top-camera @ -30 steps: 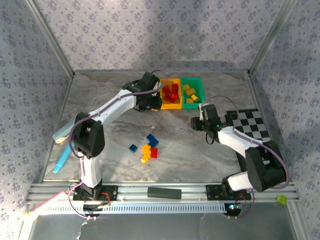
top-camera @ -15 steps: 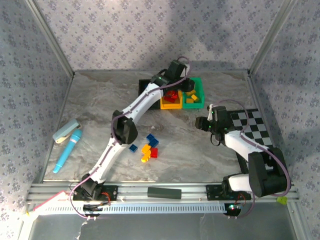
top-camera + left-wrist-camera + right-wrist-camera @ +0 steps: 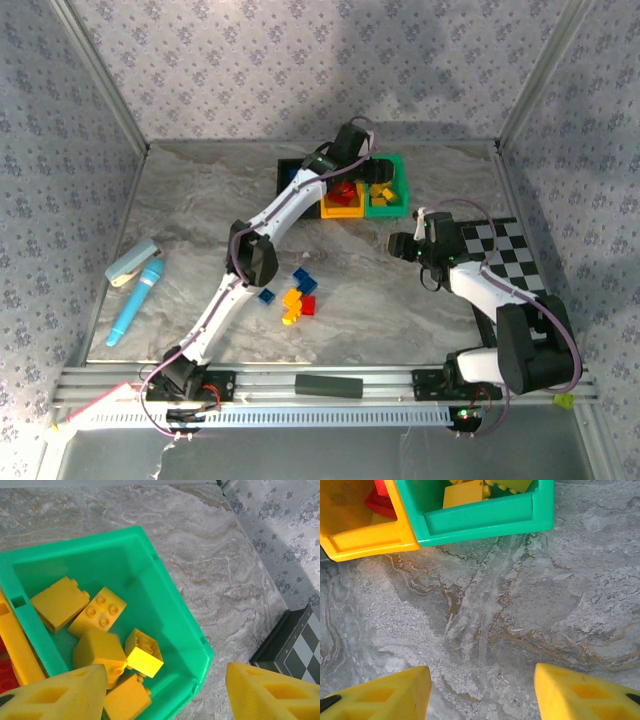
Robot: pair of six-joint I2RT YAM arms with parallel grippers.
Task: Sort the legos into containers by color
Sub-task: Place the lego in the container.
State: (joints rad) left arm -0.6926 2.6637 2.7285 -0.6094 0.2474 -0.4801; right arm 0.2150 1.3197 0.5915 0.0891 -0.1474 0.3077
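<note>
My left gripper (image 3: 365, 165) hangs open over the green bin (image 3: 398, 172), nothing between its fingers. In the left wrist view that gripper (image 3: 165, 700) looks down into the green bin (image 3: 170, 600), where several yellow legos lie, one bright brick (image 3: 144, 653) tilted on the pile. The yellow-orange bin (image 3: 340, 210) holds red legos (image 3: 346, 190); the black bin (image 3: 287, 172) stands left of it. A few blue (image 3: 266, 296), yellow (image 3: 292, 300) and red (image 3: 308, 306) legos lie mid-table. My right gripper (image 3: 397, 245) is open and empty above bare table (image 3: 485, 700), near the green bin (image 3: 485, 517) and yellow-orange bin (image 3: 365, 537).
A checkered board (image 3: 500, 252) lies at the right beside my right arm. A blue pen (image 3: 135, 300) and a grey-and-blue device (image 3: 133, 262) rest at the left edge. A flat black bar (image 3: 328, 385) sits on the near rail.
My left arm swung right from the black bin to above the green bin and stretched out. The right gripper drifted slightly right.
</note>
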